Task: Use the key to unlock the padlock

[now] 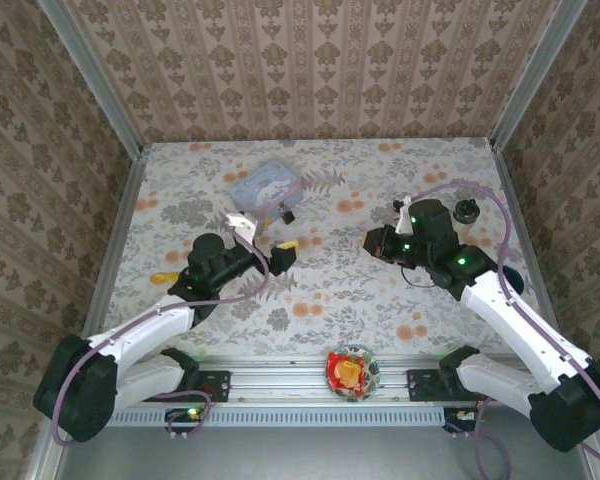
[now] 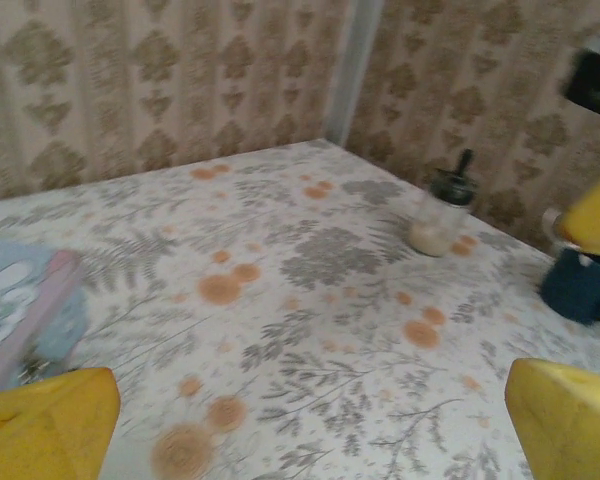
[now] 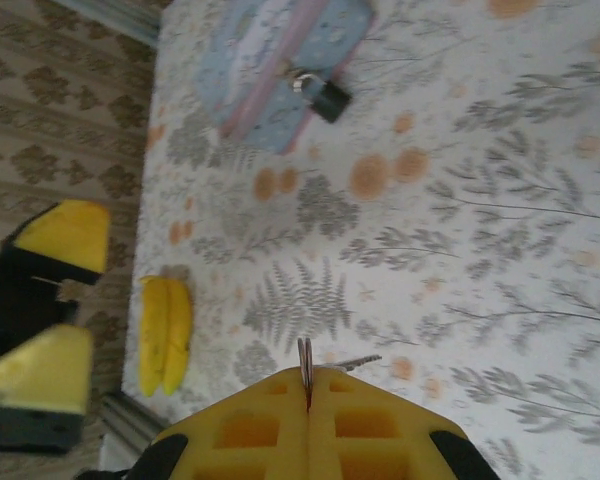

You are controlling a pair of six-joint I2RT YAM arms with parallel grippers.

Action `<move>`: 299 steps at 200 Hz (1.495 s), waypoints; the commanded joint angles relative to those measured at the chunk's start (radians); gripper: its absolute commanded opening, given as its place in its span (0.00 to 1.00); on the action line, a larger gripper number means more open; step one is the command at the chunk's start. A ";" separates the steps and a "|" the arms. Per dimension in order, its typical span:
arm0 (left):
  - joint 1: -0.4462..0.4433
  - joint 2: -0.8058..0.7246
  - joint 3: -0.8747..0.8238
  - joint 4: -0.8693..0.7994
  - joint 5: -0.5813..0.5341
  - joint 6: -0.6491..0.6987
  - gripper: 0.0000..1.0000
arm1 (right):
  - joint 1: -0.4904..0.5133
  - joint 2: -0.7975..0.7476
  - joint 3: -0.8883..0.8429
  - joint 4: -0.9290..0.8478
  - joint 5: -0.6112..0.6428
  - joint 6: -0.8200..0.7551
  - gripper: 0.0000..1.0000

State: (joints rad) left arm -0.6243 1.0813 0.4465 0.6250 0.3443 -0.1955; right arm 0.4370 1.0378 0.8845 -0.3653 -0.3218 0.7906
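The padlock (image 3: 326,98), a tiny black body with a silvery shackle, lies beside the near corner of the pale blue tin (image 3: 280,60); from above the padlock (image 1: 286,214) sits just below the tin (image 1: 267,185). My right gripper (image 3: 308,385) is shut on the key (image 3: 306,358), whose thin metal edge stands up between the yellow pads while its blade pokes out to the right. In the top view the right gripper (image 1: 372,240) hovers right of centre, well apart from the padlock. My left gripper (image 1: 265,238) is open just below the padlock, and nothing lies between its fingers (image 2: 45,425).
A small bottle with a black cap (image 2: 445,215) stands at the back right. A dark blue object (image 2: 580,285) sits near the right wall. Yellow bananas (image 3: 165,335) lie at the left edge. A bowl with red and yellow contents (image 1: 350,372) rests on the front rail.
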 commanded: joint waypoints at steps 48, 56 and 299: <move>-0.139 0.134 0.041 0.186 0.127 0.199 0.91 | 0.116 0.121 0.125 0.128 -0.064 0.035 0.00; -0.145 0.150 0.039 0.205 0.128 0.212 0.88 | 0.126 0.133 0.135 0.136 -0.069 0.035 0.00; -0.159 0.270 0.043 0.384 0.066 0.225 0.10 | 0.203 0.203 0.156 0.180 -0.086 0.039 0.00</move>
State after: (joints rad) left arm -0.7784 1.3895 0.4671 1.0241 0.4187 0.0204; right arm 0.6331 1.2320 1.0191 -0.1886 -0.4007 0.8230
